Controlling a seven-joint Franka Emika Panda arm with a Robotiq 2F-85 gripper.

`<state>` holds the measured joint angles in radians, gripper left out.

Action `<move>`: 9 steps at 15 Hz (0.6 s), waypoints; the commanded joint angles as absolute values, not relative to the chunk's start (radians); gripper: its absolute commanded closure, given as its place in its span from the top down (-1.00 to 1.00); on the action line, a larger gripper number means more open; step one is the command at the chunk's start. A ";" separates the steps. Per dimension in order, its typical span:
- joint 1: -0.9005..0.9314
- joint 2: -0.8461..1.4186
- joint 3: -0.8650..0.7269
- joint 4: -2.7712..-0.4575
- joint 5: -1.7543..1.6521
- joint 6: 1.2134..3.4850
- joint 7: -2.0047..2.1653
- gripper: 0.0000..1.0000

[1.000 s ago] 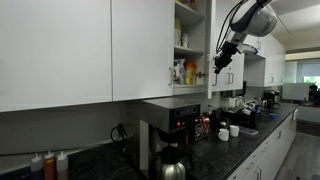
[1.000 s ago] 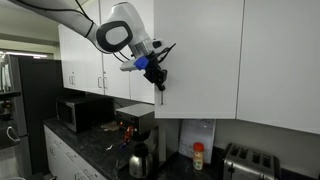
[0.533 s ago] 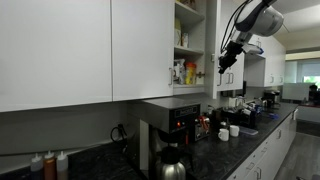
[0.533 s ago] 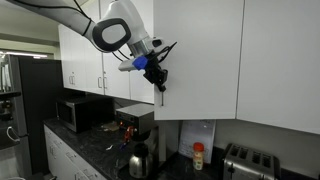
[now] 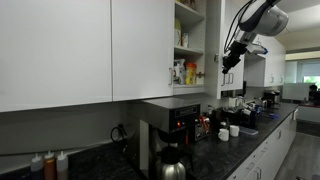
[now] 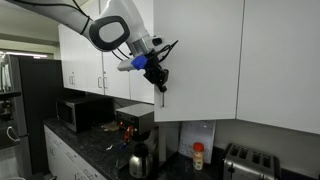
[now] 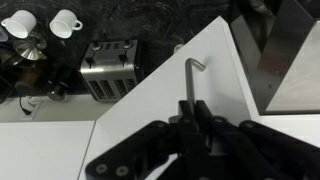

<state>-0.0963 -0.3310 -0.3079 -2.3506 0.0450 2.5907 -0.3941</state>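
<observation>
The gripper point(image 7: 192, 108) is almost closed, its fingers clamped around the metal handle point(image 7: 189, 82) of the white cabinet door point(image 7: 145, 105). The door stands swung open

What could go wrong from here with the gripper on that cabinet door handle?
1. The gripper is shut on a thin handle. With so narrow a bar, the fingers could slip off.
2. The cabinet door stands partly open. A pull off the hinge arc may strain the handle or the hinges.
3. Mugs and a toaster sit on the counter below. A sudden slip might swing the arm towards them.
</observation>
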 commanded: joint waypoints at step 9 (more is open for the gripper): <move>-0.135 -0.419 -0.306 -2.373 0.007 2.580 -0.417 -0.95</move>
<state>-0.1084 -0.3413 -0.3127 -2.3598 0.0391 2.5912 -0.4028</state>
